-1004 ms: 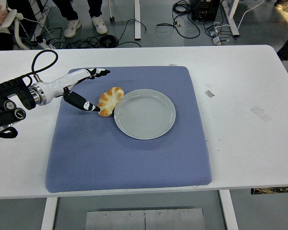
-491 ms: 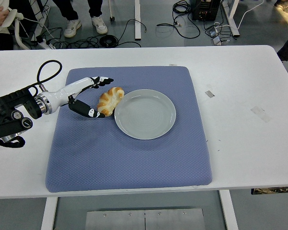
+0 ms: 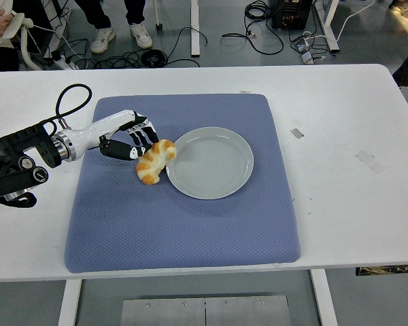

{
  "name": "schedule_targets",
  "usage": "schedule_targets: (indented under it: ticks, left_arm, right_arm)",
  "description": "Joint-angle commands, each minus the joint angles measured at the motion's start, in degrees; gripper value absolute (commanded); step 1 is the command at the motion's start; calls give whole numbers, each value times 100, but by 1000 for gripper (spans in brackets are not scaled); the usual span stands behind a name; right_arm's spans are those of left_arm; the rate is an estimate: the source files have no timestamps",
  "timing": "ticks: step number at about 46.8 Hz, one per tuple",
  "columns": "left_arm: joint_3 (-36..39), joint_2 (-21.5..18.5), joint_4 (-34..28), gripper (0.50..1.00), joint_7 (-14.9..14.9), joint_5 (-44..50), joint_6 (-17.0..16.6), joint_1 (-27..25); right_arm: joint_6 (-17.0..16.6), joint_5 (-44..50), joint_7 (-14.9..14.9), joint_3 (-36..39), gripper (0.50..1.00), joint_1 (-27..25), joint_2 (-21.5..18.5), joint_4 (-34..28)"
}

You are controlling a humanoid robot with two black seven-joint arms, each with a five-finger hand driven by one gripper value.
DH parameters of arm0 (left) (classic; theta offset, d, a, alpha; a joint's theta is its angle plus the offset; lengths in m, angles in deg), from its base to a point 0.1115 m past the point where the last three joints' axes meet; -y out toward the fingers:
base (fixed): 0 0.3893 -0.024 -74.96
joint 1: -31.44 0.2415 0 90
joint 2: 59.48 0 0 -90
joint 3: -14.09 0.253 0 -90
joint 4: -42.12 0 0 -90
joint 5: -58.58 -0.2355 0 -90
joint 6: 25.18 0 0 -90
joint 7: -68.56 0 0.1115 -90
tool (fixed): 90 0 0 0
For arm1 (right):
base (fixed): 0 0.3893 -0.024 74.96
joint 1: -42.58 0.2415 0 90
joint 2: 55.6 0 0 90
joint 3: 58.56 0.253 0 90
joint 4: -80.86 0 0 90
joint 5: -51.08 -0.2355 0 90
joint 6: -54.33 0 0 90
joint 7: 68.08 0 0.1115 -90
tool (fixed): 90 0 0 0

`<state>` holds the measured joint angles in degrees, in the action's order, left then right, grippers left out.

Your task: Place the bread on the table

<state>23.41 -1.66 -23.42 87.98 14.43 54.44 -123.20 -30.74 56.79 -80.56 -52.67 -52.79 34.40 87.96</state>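
Observation:
The bread (image 3: 156,161), a golden twisted roll, lies on the blue mat (image 3: 183,224) with its right end touching the left rim of the grey plate (image 3: 211,163). My left hand (image 3: 134,141) comes in from the left. Its black-and-white fingers (image 3: 144,136) are curled against the roll's upper left side, with the thumb just to the left. Most of the roll shows beyond the fingertips. The right arm is out of view.
The mat covers the middle of the white table (image 3: 353,136). Bits of tape (image 3: 369,160) lie on the table at the right. A black cable (image 3: 71,98) loops off my left forearm. People's legs and floor cables show past the far edge.
My left hand has moved right and its spread fingers have curled in on the bread. The bread has shifted down and turned, and the plate has slid slightly right.

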Motion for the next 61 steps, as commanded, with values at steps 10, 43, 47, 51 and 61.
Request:
schedule_targets:
  ticks: [10, 43, 47, 51, 61]
  left_arm:
    - [17, -26, -3, 500, 105, -322, 27, 5]
    - [123, -316, -73, 500, 422, -462, 88, -302]
    - [131, -342, -73, 500, 413, -463, 194, -347]
    - [123, -448, -73, 500, 413, -463, 255, -347]
    - [44, -492, -91, 775, 352, -270, 299, -435]
  right_arm:
    - [0, 0, 0, 0, 1000, 1, 0, -6]
    - [0, 0, 0, 0, 1000, 1, 0, 3]
    - [0, 0, 0, 0, 1000, 1, 0, 3]
    - [0, 0, 0, 0, 1000, 1, 0, 3]
    - [0, 0, 0, 0, 1000, 1, 0, -6]
